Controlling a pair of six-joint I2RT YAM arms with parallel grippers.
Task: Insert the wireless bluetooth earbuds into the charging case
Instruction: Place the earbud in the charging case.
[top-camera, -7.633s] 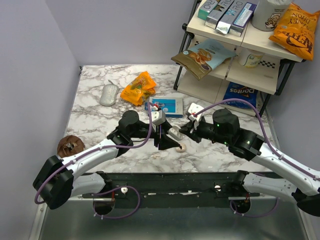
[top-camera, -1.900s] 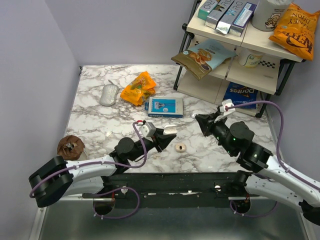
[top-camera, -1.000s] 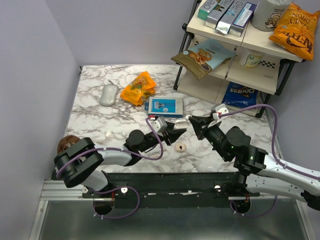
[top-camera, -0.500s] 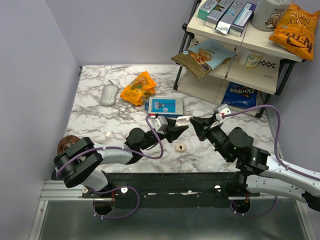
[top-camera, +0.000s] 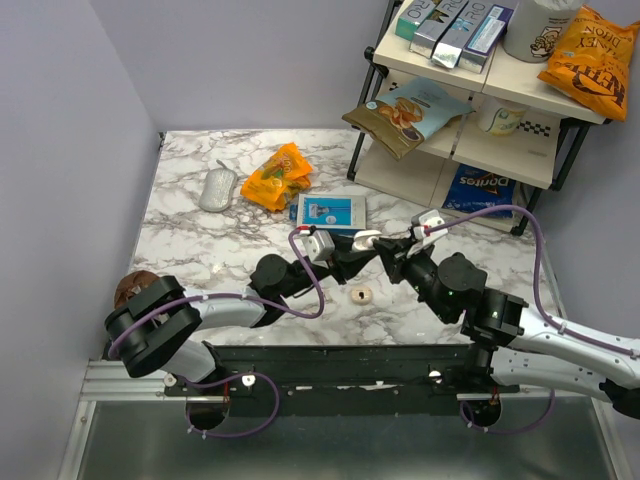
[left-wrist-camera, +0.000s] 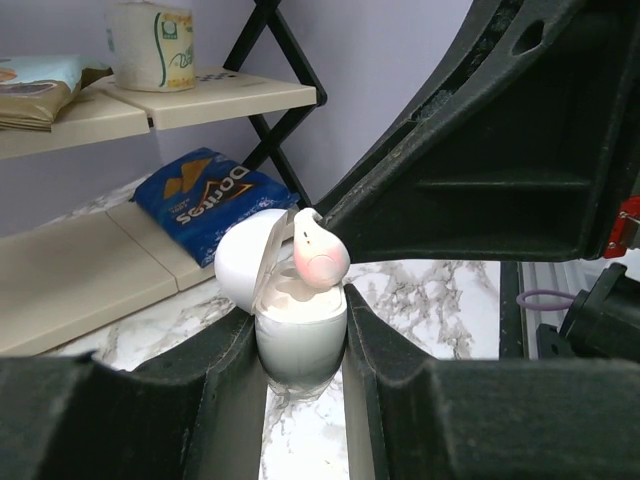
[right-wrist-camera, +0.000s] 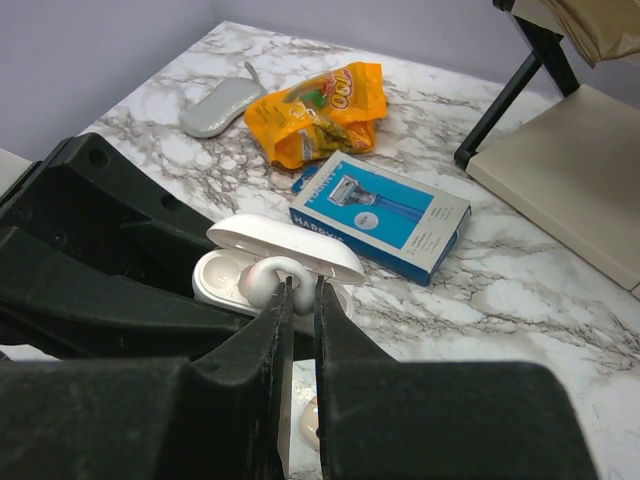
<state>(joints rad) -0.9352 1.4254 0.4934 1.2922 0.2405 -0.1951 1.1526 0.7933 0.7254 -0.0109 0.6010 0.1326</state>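
Closed in from the right just now, pinching one earbud (left-wrist-camera: 318, 255) in right fingers (right-wrist-camera: 262, 380) at the open mouth of the case (left-wrist-camera: 300, 345), itself clamped in left fingers (left-wrist-camera: 225, 375) above mid-table (top-camera: 200, 250); probably only seating left.

Centre of the top view is crowded: the left gripper (top-camera: 358, 246) and right gripper (top-camera: 385, 251) meet tip to tip, with the blue box (top-camera: 330, 213) just above closing that side; a beige oval object lies in the wedge of bare marble between the two arms, apparently reachable only from the lower edge; the shelf rack (top-camera: 405, 172) and Doritos bag (top-camera: 480, 188) wall off the upper right; the orange snack bag (top-camera: 278, 175) and mouse (top-camera: 217, 188) occupy the upper left; the table (top-camera: 200, 250) is open at middle left, down to the brown lump (top-camera: 135, 288); in the left wrist view the right gripper's black body fills the upper right above the charging case (left-wrist-camera: 300, 335).
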